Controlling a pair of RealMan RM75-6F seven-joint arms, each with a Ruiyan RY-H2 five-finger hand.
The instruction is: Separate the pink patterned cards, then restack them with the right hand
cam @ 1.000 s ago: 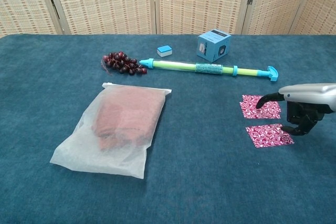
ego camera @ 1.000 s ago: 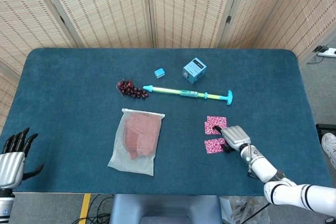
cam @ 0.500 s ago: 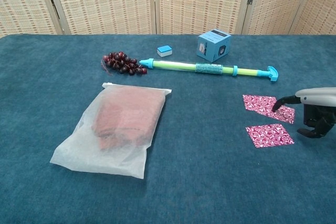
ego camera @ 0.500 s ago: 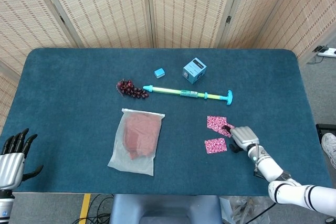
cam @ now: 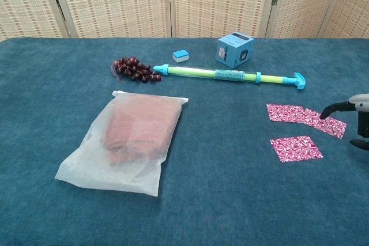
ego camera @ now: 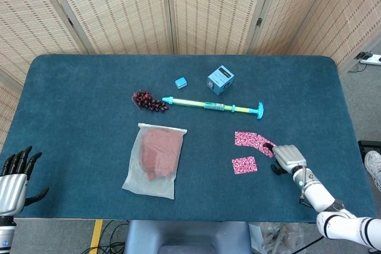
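Note:
Three pink patterned cards lie at the right of the blue table. One card (ego camera: pixel 244 138) (cam: pixel 286 113) lies flat, and a second card (ego camera: pixel 265 145) (cam: pixel 330 125) is slid off it to the right, overlapping its corner. A third card (ego camera: pixel 244 165) (cam: pixel 296 148) lies apart, nearer the front edge. My right hand (ego camera: pixel 289 157) (cam: pixel 357 116) is just right of the cards, with one dark fingertip (cam: pixel 325 113) touching the slid card and nothing held. My left hand (ego camera: pixel 15 175) hangs off the table's front left corner with its fingers apart and empty.
A clear bag (ego camera: pixel 154 159) of reddish stuff lies left of centre. Behind it are dark grapes (ego camera: pixel 149 100), a green and teal rod (ego camera: pixel 213 106), a small blue block (ego camera: pixel 181 82) and a blue box (ego camera: pixel 219 79). A wicker screen stands behind the table.
My right hand has moved right, dragging the top card of the far pair sideways with its fingertip so the two now fan out. The near card stayed put.

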